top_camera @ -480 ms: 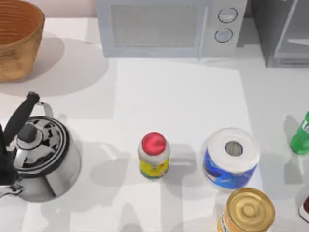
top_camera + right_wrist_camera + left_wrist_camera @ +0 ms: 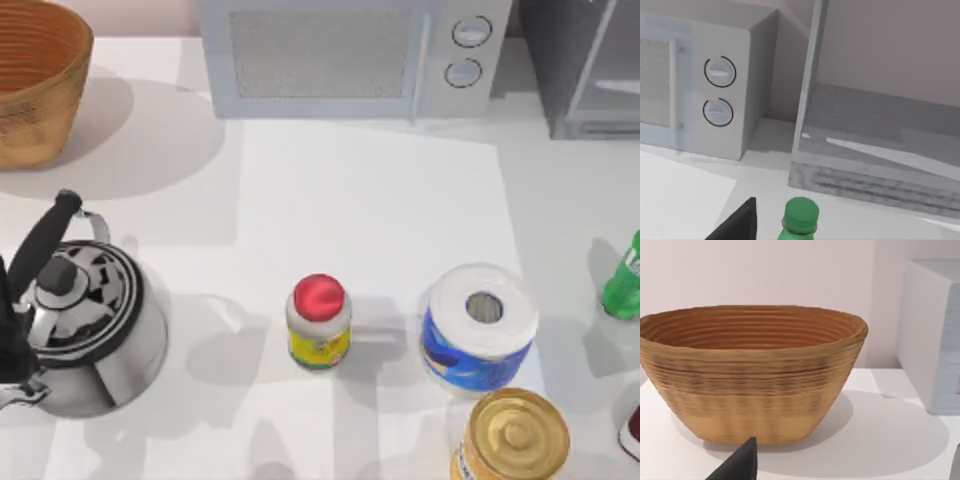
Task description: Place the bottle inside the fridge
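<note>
The bottle [image 2: 623, 281], small and bright green, stands upright at the table's right edge. In the right wrist view its green cap [image 2: 800, 215] rises just beside one dark finger [image 2: 738, 224] of my right gripper, which is open and holds nothing. The fridge [image 2: 585, 65] is a dark grey box at the back right. Its pale door frame [image 2: 807, 95] and grey interior [image 2: 880, 130] lie beyond the bottle. My left arm [image 2: 8, 335] is parked at the left edge beside the kettle, and its finger [image 2: 740, 466] points at the basket with nothing held.
A light grey microwave [image 2: 350, 55] with two knobs stands left of the fridge. A woven basket [image 2: 35, 80] sits back left and a steel kettle [image 2: 85, 325] front left. A red-capped jar [image 2: 319, 322], a paper roll [image 2: 478, 325] and a gold-lidded can [image 2: 512, 437] stand left of the bottle.
</note>
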